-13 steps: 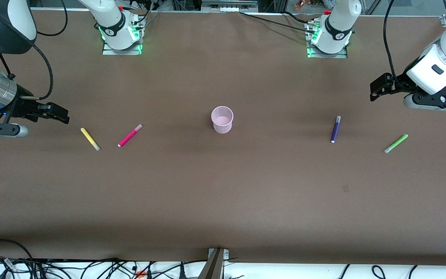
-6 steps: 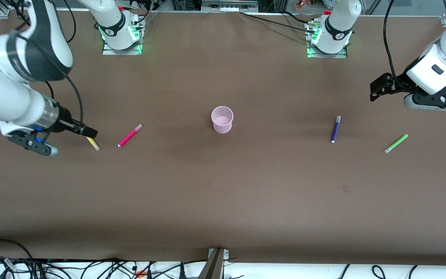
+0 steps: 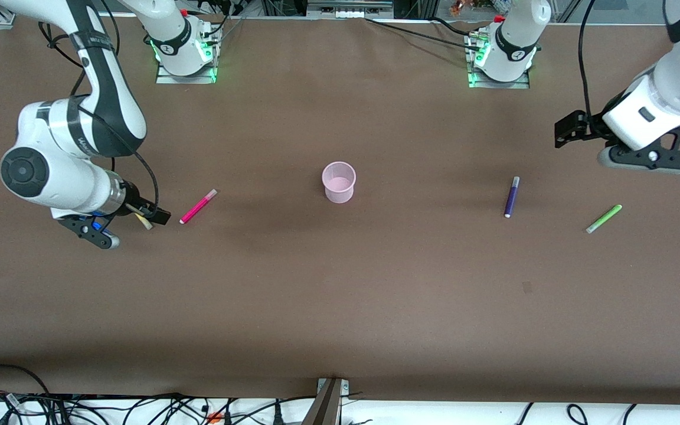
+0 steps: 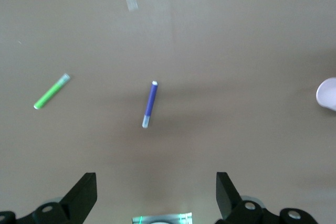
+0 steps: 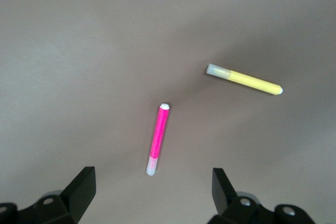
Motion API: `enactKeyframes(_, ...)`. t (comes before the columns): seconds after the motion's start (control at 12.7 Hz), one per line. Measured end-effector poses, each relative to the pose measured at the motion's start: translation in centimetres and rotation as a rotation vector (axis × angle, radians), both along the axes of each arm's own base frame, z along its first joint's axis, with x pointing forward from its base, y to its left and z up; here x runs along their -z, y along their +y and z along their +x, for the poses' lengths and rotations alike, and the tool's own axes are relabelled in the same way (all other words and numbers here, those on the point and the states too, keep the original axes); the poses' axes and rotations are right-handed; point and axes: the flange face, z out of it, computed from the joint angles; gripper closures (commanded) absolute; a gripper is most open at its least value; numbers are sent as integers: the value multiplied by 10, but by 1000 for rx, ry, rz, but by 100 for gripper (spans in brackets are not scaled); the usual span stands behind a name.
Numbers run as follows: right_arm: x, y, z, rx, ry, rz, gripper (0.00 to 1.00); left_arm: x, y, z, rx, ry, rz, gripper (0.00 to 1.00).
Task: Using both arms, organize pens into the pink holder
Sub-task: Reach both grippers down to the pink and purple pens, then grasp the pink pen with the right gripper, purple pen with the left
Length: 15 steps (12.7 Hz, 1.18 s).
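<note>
At the right arm's end of the table, the right gripper (image 3: 160,215) hangs well above the yellow pen (image 5: 244,80), fingers spread wide and holding nothing. The magenta pen (image 3: 198,206) lies just beside it, toward the middle of the table. Both pens lie flat on the brown table (image 3: 340,295), apart from each other.

The pink holder (image 3: 339,182) stands upright mid-table. It looks empty; none of the four pens is in it.

Toward the left arm's end: purple pen (image 3: 512,197) flat on the table, green pen (image 3: 604,218) farther out toward the edge. The left gripper (image 3: 564,131) hovers above the table near these two, fingers parted, empty. It is over neither pen.

Step in hand, as I judge it: first pick, right arm reaching for one of its two pens. Which one cannot be told. The wrist view frames the magenta between the fingers, while the front view puts the gripper over the yellow. Next move calls for lining the fingers across the chosen pen's barrel, dropping to the table and closing, then carrying it to the holder.

Hard to make out: in the front view most of the yellow pen is hidden under the right gripper, only its pale tip showing. The left wrist view cuts the holder off at the frame edge. The rear parts of both grippers' fingers are cropped in the wrist views.
</note>
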Motion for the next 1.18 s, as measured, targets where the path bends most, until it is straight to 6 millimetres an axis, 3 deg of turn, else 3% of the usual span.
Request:
enactKeyframes(0.24, 37, 1, -1, 12, -14, -1, 3, 47, -5, 16, 12, 81, -6, 0)
enactKeyframes(0.55, 81, 4, -18, 47, -45, -5, 4, 93, -6, 38, 11, 53, -16, 0)
enactKeyframes(0.71, 96, 4, -29, 78, -28, -14, 10, 121, -6, 40, 19, 14, -1, 0)
enactKeyframes(1.18, 132, 5, -43, 110, -59, -15, 10, 191, -7, 29, 56, -49, 30, 0)
